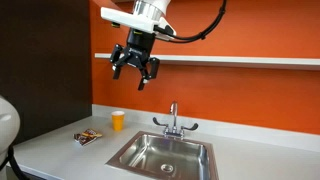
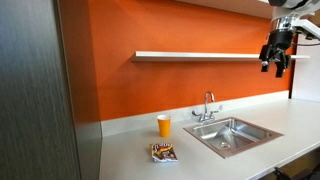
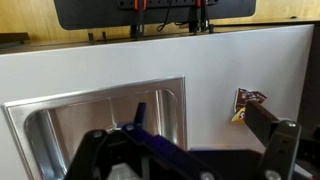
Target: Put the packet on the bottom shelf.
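Wrist view: my jaws are spread wide and empty above the sink (image 3: pixel 70 125). The packet (image 3: pixel 248 100) lies flat on the counter (image 3: pixel 100 60), well off to the side. It lies so flat that my pinch may scrape the counter and skid it away, or it may slip out before reaching the bottom shelf (image 1: pixel 240 60).

Orange cup (image 1: pixel 118 120) near steel sink (image 1: pixel 165 156)

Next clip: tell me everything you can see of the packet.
The packet is small, flat, rectangular, dark brown with orange-yellow print. It lies flat on the pale counter, near the orange cup without touching it, off to one side of the sink. Only the counter touches it; the open pincer hangs high up, well apart.
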Controlling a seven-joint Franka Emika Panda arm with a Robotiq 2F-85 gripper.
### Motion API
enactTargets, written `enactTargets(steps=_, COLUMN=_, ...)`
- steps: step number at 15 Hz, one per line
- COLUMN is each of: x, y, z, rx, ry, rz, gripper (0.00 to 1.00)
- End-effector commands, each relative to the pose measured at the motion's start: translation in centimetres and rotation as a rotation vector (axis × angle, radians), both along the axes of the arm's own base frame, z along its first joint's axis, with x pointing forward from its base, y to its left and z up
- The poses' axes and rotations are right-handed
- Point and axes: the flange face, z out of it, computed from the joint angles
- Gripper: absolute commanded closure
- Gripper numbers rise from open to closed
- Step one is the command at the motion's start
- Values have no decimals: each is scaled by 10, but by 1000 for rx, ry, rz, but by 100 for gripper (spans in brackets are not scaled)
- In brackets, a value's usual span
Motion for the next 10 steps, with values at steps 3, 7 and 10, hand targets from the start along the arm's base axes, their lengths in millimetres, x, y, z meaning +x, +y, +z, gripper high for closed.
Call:
enactTargets(steps=3, x=0, y=0, z=0, rx=1, ry=1, rz=0, gripper=0)
enactTargets(steps=7, x=23, y=25, z=-9, rx=-30, ry=-4, rz=47, gripper=0)
enactTargets(steps=10, x=48, y=64, z=-27, rx=-59, ry=-1, rz=118, gripper=0)
